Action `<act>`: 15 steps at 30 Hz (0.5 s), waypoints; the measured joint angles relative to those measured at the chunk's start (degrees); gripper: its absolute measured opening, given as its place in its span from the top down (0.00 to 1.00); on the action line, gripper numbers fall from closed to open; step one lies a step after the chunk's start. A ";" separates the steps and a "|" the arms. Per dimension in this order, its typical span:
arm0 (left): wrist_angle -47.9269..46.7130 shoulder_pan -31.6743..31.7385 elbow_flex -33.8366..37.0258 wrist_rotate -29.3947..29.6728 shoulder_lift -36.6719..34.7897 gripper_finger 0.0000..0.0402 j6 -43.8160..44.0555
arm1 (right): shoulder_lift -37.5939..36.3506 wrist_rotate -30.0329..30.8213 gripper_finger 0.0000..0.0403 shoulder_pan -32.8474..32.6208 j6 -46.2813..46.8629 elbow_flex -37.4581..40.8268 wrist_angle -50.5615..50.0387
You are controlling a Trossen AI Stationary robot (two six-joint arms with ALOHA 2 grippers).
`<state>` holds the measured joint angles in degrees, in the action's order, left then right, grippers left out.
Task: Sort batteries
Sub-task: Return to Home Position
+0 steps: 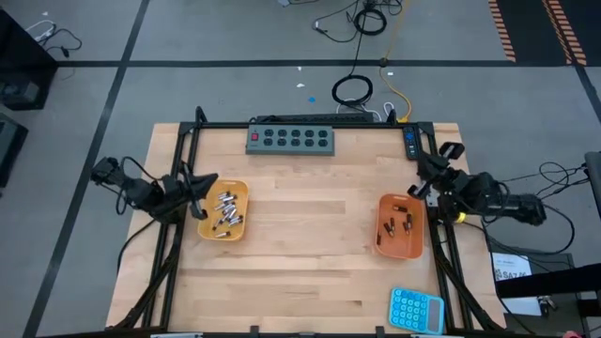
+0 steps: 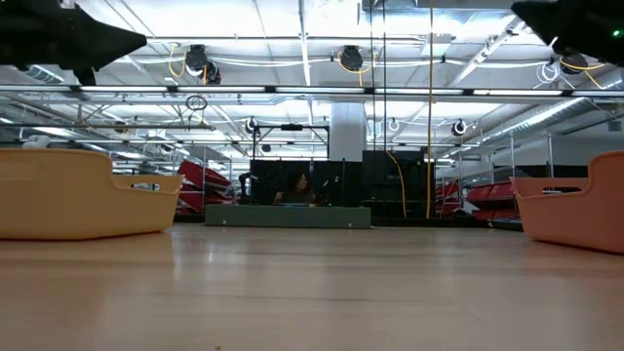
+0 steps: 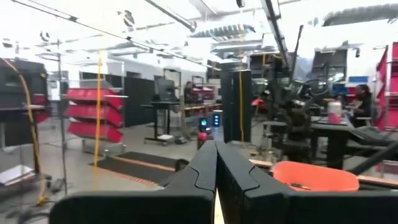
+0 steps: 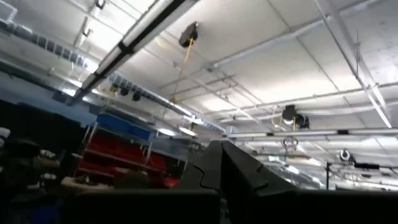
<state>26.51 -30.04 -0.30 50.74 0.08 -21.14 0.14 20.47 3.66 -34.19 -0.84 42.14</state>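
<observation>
At the near edge of the wooden table (image 1: 300, 272), towards its right corner, a blue calculator (image 1: 416, 310) is seen lying flat. Farther in, two trays are set well apart, with bare board between them. The pale orange tray (image 1: 233, 185) on the left holds a loose heap of silver batteries (image 1: 223, 208), and the deeper orange tray (image 1: 399, 248) on the right holds a few dark batteries (image 1: 394, 223), scattered singly. No battery is seen on the board outside the trays. The left gripper (image 3: 216, 163) is held above the table's left edge, just beside the pale tray's outer side. Its jaws are pressed fully together and nothing is gripped between them. The right gripper (image 4: 221, 155) is raised over the right edge, near the far outer corner of the deeper orange tray, and it is tilted up towards the ceiling. Its jaws are likewise closed flush and empty. From table height both arms are seen only as dark shapes at the upper corners, clear of the trays. At the far edge a grey power strip (image 1: 291, 139) is laid across the middle. Beyond it black cables (image 1: 352, 89) are coiled on the floor and, deeper in the room, a person (image 3: 364, 102) is seen at a bench.
</observation>
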 joint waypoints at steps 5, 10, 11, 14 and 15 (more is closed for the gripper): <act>-0.65 3.77 0.00 -4.12 -0.02 0.99 1.27 | 0.02 -3.70 1.00 8.30 8.67 0.00 -6.60; -3.68 7.93 0.02 -5.35 -0.04 0.99 4.95 | 0.02 -9.00 1.00 15.67 16.27 0.00 -8.81; -5.01 8.85 0.02 -5.36 -0.04 0.99 6.11 | 0.02 -9.06 1.00 16.85 17.37 0.00 -9.08; -8.92 12.26 0.02 -5.59 -0.04 0.99 10.74 | 0.13 -10.26 1.00 20.24 21.13 0.00 -10.17; -10.25 13.36 0.02 -6.08 -0.04 0.99 12.83 | 0.13 -10.75 1.00 21.08 22.80 0.00 -10.50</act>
<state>16.26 -16.68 -0.27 44.66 0.03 -8.31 0.27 9.72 24.74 -11.39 -0.84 31.65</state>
